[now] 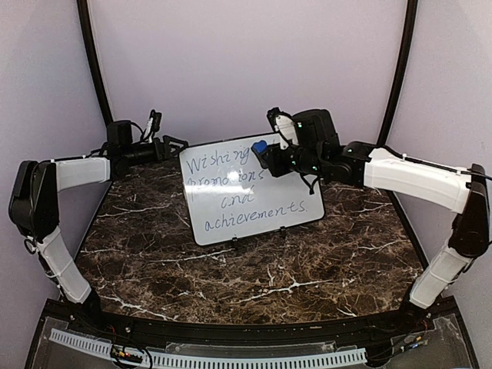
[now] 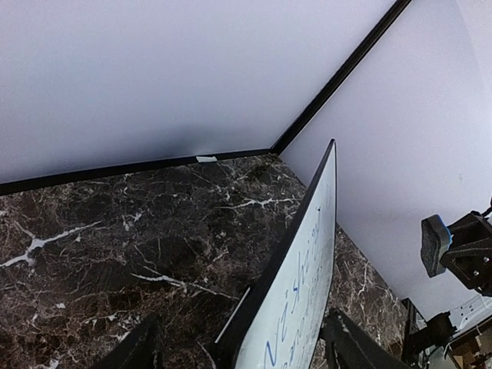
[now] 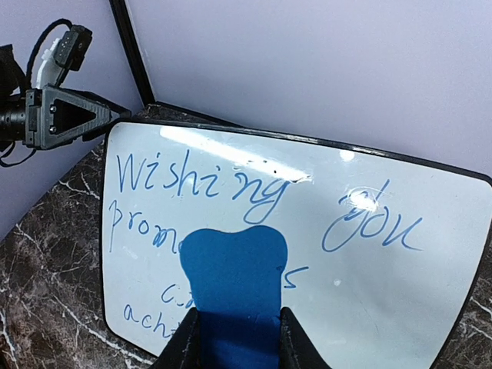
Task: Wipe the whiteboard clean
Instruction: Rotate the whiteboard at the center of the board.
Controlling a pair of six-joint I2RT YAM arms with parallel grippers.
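The whiteboard (image 1: 254,192) stands tilted on the marble table, with blue handwriting across it. In the left wrist view the whiteboard (image 2: 307,269) shows edge-on. My left gripper (image 1: 173,146) is at its upper left edge, open, with a finger on each side of the edge and gaps showing (image 2: 240,338). My right gripper (image 1: 265,154) is shut on a blue eraser (image 1: 260,145) near the board's top middle. In the right wrist view the eraser (image 3: 234,269) sticks out of the right gripper (image 3: 234,327) in front of the whiteboard (image 3: 361,277), over the writing. Whether it touches the board I cannot tell.
The dark marble table (image 1: 269,269) is closed in by lavender walls with black corner poles (image 1: 92,54). A small white tag (image 2: 206,159) lies at the foot of the back wall. The eraser (image 2: 433,244) and right gripper also show at the right edge of the left wrist view.
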